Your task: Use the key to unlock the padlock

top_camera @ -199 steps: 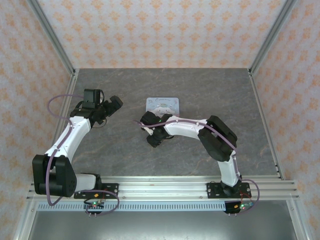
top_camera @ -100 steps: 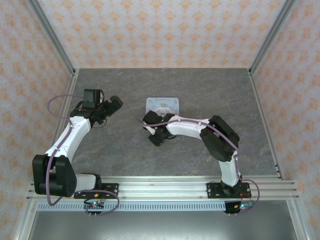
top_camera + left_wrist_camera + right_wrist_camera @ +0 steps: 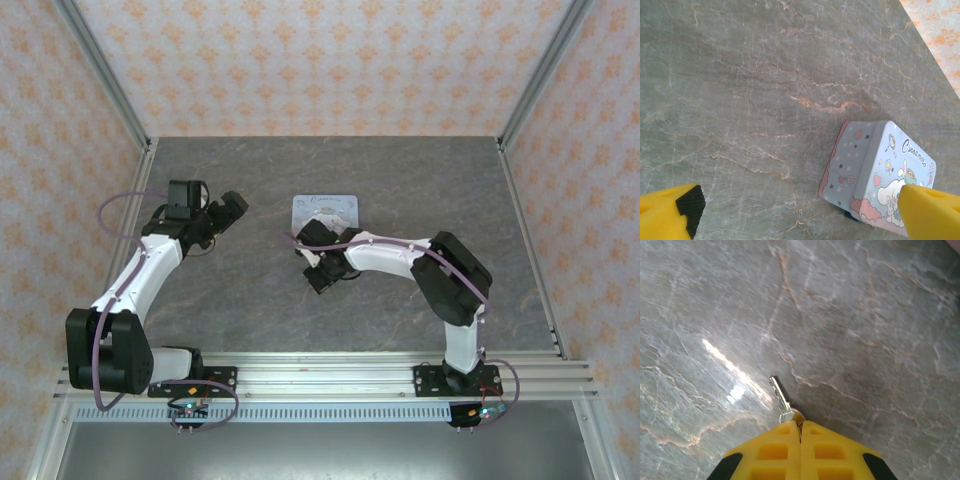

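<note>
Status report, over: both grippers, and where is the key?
Right gripper shut on small silver metal key, blade pointing out. Left gripper open, empty, above grey stone-patterned table. Pale-blue cartoon-printed tin box lies to its right.

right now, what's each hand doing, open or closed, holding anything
left hand: open, holding nothing
right hand: closed on the key

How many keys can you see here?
1. The key is pinched by its head in the shut right gripper, blade sticking out past the fingertips. Others may be hidden behind the tin box.
</note>
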`<action>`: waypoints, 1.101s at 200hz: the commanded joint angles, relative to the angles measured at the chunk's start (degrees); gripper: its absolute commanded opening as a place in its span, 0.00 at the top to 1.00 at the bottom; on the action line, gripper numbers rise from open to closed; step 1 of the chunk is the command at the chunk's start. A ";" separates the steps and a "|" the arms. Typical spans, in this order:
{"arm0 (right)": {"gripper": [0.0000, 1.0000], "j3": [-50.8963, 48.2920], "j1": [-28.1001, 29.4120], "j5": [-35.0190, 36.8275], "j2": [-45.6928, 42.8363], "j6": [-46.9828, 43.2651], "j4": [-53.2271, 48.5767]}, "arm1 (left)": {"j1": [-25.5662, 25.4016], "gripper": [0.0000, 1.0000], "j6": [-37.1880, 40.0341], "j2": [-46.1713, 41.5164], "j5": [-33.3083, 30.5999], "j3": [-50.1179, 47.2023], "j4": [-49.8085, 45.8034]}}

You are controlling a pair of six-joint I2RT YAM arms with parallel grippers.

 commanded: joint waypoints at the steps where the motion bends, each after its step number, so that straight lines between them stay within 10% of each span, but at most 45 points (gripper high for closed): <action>1: 1.00 -1.37 -0.89 -1.30 -2.02 2.02 -0.75 | 0.28 0.00 -1.80 -0.72 3.01 -2.42 3.79; 220: 1.00 -4.04 -2.07 -5.38 -8.96 11.85 6.48 | -14.31 0.12 -8.88 2.85 3.49 -12.14 17.37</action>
